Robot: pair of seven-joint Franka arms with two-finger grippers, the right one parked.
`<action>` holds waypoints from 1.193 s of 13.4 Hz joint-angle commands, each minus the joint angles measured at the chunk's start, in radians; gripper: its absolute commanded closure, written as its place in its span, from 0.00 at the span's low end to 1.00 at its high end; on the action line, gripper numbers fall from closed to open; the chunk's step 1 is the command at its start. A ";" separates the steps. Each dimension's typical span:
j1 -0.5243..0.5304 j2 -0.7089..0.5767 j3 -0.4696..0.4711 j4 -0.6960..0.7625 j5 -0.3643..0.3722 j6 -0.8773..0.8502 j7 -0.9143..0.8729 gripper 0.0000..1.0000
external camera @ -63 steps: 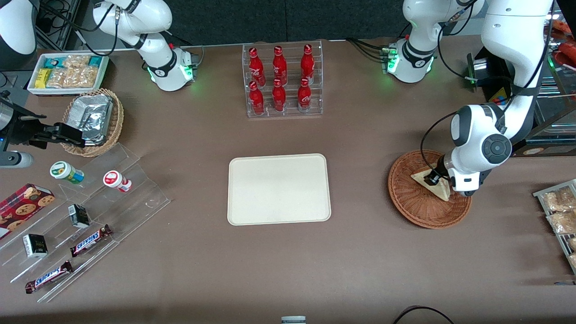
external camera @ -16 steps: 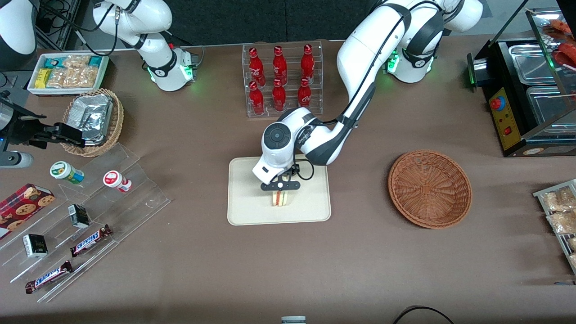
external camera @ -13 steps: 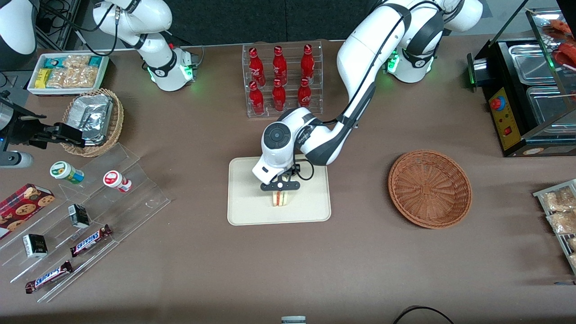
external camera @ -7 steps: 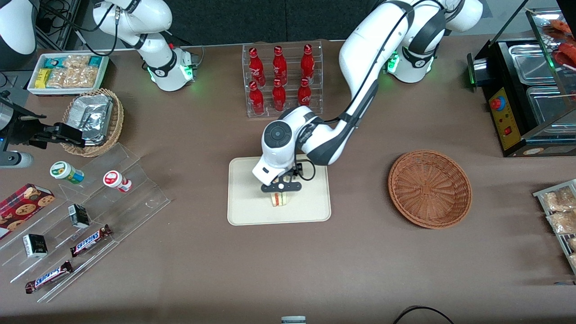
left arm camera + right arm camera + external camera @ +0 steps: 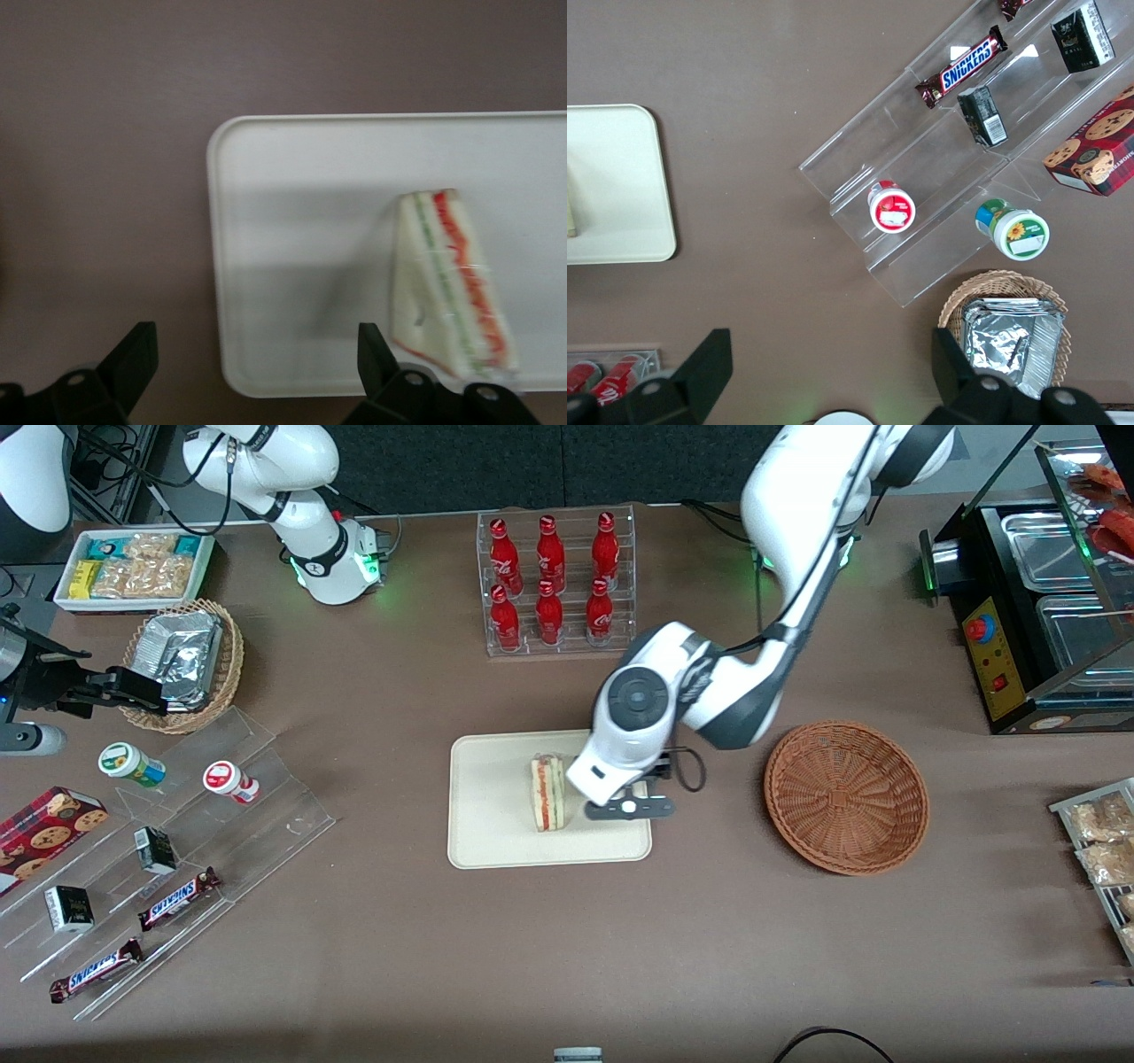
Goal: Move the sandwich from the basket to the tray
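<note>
My jaws (image 5: 627, 808) hang spread with nothing between them, above the tray's edge toward the working arm's end, just beside the sandwich and not touching it. Wrist view shows both black fingers (image 5: 135, 352) wide apart.

Sandwich (image 5: 547, 792): one triangular wedge, pale white bread, red-orange and green filling layers along the cut edge, clear wrap on it in the wrist view (image 5: 452, 282). It stands on edge on the tray, filling side facing up toward the front camera.

Tray (image 5: 496, 815): one, flat, cream-white, smooth, rectangular with rounded corners and a low rim. Sits mid-counter.

Basket (image 5: 846, 795): one, round, shallow, reddish-brown woven wicker, radial weave visible across its bottom. Nothing in it. Toward the working arm's end, well apart from the tray.

Counter (image 5: 372, 957): matte brown surface.

Other items:
- Clear acrylic rack (image 5: 558, 583) farther from the front camera than the tray, holding six red bottles, two rows of three.
- Stepped clear acrylic stand (image 5: 221, 815) toward the parked arm's end, with two Snickers bars (image 5: 180, 898), two small dark cartons (image 5: 156, 849), two small white tubs (image 5: 230, 780), one red-lidded and one green-lidded.
- One red cookie box (image 5: 44, 837) beside that stand.
- One lighter tan wicker basket (image 5: 229, 664) with crinkled silver foil packets.
- One white box (image 5: 133, 567) of snack packets, farther from the camera than the tan basket.
</note>
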 commanded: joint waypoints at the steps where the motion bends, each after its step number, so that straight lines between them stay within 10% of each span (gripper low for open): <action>1: 0.086 -0.147 -0.007 -0.195 -0.037 0.013 0.121 0.01; 16: 0.471 -0.576 -0.001 -0.659 -0.046 0.005 0.658 0.01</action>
